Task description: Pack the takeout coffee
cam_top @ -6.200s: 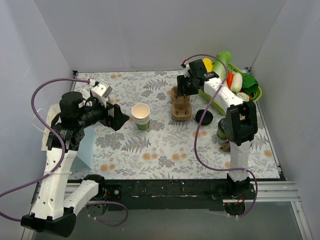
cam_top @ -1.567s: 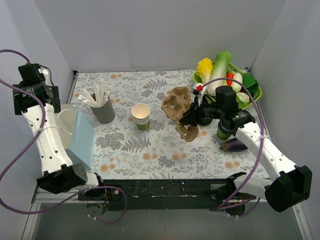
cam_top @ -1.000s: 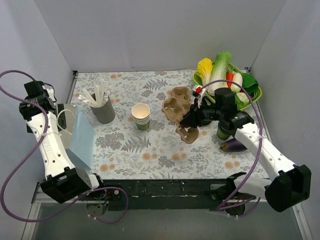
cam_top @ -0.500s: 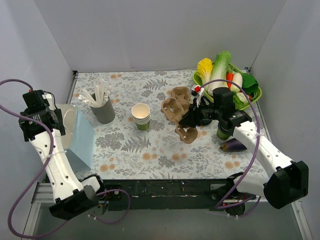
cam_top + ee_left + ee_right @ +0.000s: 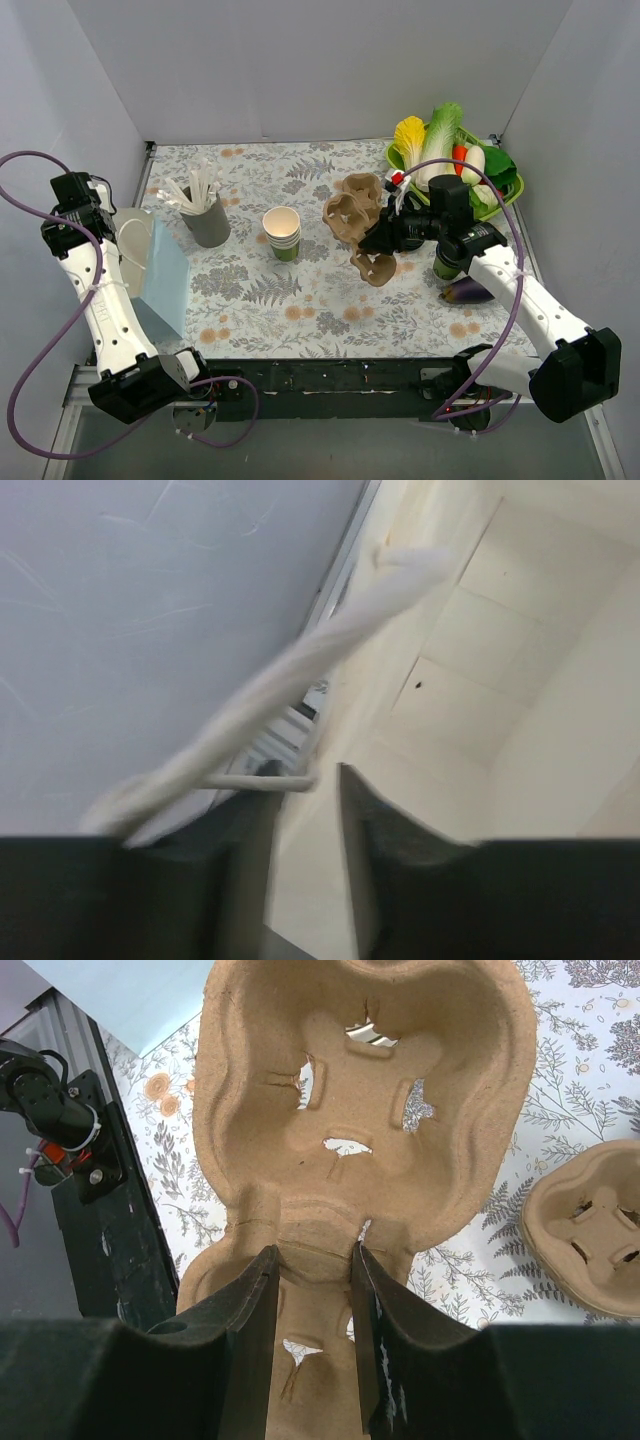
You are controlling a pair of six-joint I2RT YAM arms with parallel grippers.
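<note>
The takeout coffee (image 5: 444, 266), a green cup with a dark top, stands at the right and is mostly hidden under my right forearm. My right gripper (image 5: 385, 240) (image 5: 315, 1260) is shut on the middle ridge of a brown pulp cup carrier (image 5: 375, 264) (image 5: 360, 1130), holding it tilted above the table. At the far left, my left gripper (image 5: 105, 222) (image 5: 305, 775) sits at the mouth of a white-and-blue paper bag (image 5: 165, 280) (image 5: 480, 680). Its jaws are narrowly apart, astride the bag's rim beside the twisted handle (image 5: 300, 680). That view is blurred, so a grip does not show.
More pulp carriers (image 5: 352, 203) (image 5: 590, 1245) lie behind the held one. A stack of lidless cups (image 5: 283, 233) stands mid-table, and a grey holder of straws (image 5: 205, 218) to its left. A green basket of vegetables (image 5: 505, 185) fills the back right. An eggplant (image 5: 468, 291) lies by the coffee.
My left arm has come from beside the stack of cups to the bag's mouth, and its jaws have narrowed. My right gripper keeps the carrier almost still.
</note>
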